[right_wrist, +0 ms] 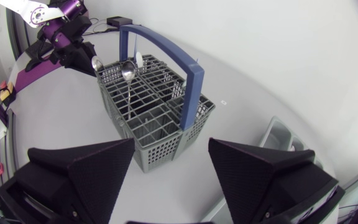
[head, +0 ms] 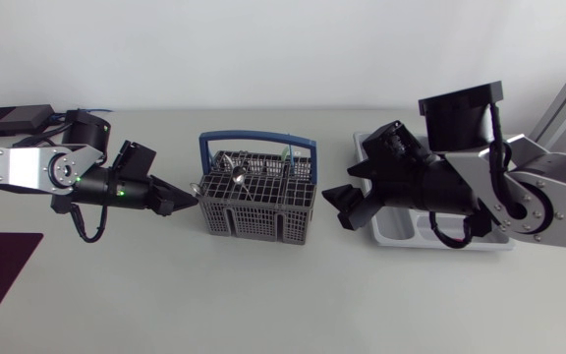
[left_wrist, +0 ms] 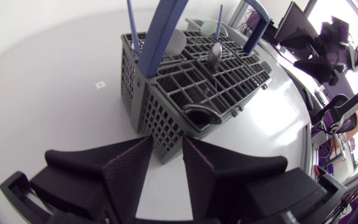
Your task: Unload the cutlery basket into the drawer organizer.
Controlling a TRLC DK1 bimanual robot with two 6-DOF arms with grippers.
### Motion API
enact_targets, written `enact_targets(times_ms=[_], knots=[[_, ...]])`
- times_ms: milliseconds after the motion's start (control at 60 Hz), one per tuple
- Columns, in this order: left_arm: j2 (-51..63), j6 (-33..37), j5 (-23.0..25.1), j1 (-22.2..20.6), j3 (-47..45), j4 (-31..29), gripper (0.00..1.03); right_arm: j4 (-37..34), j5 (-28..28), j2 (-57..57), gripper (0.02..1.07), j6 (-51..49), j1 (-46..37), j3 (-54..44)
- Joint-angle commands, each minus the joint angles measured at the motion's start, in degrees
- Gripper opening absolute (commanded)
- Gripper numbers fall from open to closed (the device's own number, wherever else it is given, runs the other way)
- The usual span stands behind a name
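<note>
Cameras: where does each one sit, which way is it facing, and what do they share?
Head: above the table, looking down; left gripper and right gripper flank the basket, organizer beside.
Left wrist: behind the left gripper, facing the basket's corner; own gripper shows.
Right wrist: behind the right gripper, facing the basket's other end; own gripper shows, left gripper beyond.
Shared: all show the basket.

You're looking at a robotics lab bench, not a real kitchen. Two robot arms come in from the sides of the head view: the left arm at frame left, with green status lights and loose black cables, and the right arm at frame right. The table is plain white. The kitchen items look staged: the cutlery basket at centre and the drawer organizer right of centre both sit straight on the tabletop.
</note>
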Motion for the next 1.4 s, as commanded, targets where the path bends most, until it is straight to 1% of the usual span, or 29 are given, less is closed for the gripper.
enact_targets(times_ms=[0, 250, 467, 600, 667, 733, 833, 883, 917, 1083, 1167, 1233, 1283, 1317, 1383], knots=[[0.8, -1.0, 0.4, -0.9, 0.7, 0.3, 0.48, -1.0, 0.4, -0.9, 0.88, 1.1, 0.6, -2.1], [-1.9, -0.4, 0.3, -3.4, -1.6, 0.2, 0.48, -2.2, 0.5, -3.0, 0.88, 1.7, 2.2, -2.9], [-3.7, 0.2, -0.4, -5.0, -3.7, 0.2, 0.48, -4.9, 2.1, -6.2, 0.89, 2.1, 4.3, -2.8], [-5.2, 1.0, -1.8, -4.8, -4.7, 0.2, 0.48, -6.2, 3.2, -7.7, 0.89, 2.5, 6.0, -2.6], [-6.9, 1.9, -2.3, -3.4, -5.5, 0.2, 0.48, -6.6, 3.8, -8.4, 0.89, 2.6, 6.8, -2.6], [-9.4, 3.0, -2.8, -2.2, -6.9, 0.2, 0.54, -6.6, 4.7, -8.6, 0.89, 2.6, 7.8, -2.7], [-12.8, 4.5, -2.8, -0.9, -9.2, -0.1, 0.63, -6.5, 7.8, -8.4, 0.89, 2.7, 10.8, -2.7], [-14.8, 5.5, -2.8, -0.3, -10.6, -0.2, 0.71, -6.2, 9.8, -8.0, 0.89, 3.0, 12.9, -2.4], [-16.0, 5.9, -2.8, 0.0, -11.5, -0.3, 0.73, -6.1, 11.2, -7.5, 0.89, 3.2, 14.7, -2.0], [-19.2, 6.3, -2.8, 0.9, -13.9, -0.3, 0.78, -6.6, 15.6, -3.1, 0.91, 4.4, 20.1, 1.6], [-20.4, 6.3, -2.8, 0.9, -14.5, -0.2, 0.78, -7.2, 15.8, -1.7, 0.91, 5.0, 21.1, 3.2], [-21.2, 6.3, -2.8, 0.9, -14.9, -0.2, 0.83, -7.4, 16.2, -0.7, 0.91, 5.7, 21.5, 4.3], [-22.0, 6.4, -2.8, 1.1, -15.2, -0.3, 0.84, -7.4, 16.9, 0.3, 0.91, 6.0, 22.1, 5.1], [-22.5, 6.4, -2.8, 1.5, -15.4, -0.3, 0.84, -7.4, 17.7, 1.2, 0.91, 6.4, 22.8, 5.7], [-23.2, 6.7, -2.8, 2.6, -15.8, -0.3, 0.84, -7.7, 21.2, 3.6, 0.91, 7.2, 24.6, 7.4]])
